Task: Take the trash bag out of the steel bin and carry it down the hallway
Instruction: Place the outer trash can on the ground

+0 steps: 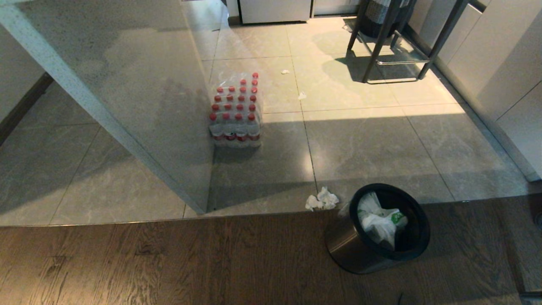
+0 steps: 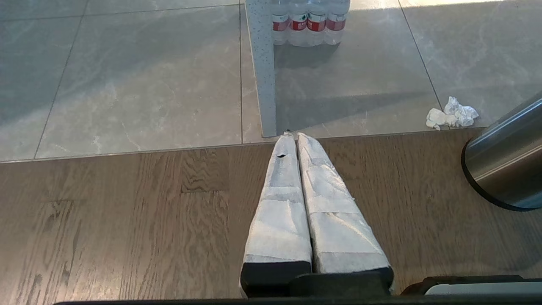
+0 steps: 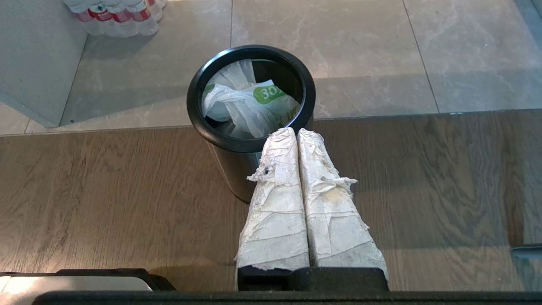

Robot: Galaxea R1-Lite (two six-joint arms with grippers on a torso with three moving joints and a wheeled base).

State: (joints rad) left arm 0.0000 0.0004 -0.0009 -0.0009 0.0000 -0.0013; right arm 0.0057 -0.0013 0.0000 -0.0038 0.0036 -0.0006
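Two grippers are seen only in their own wrist views, neither in the head view. The left gripper (image 2: pixel 295 135) is held above the wooden floor (image 1: pixel 169 262), fingers pressed together, nothing between them. The right gripper (image 3: pixel 295 131) is held above the near rim of the steel bin (image 1: pixel 351 245), fingers likewise pressed together and empty. The trash bag (image 1: pixel 379 222) is crumpled inside the bin. A crumpled tissue (image 1: pixel 322 200) is noted just beside the bin on the tiles (image 1: pixel 368 144); a bottle pack (image 1: pixel 236 112) stands further off against a stone panel (image 1: pixel 148 84)
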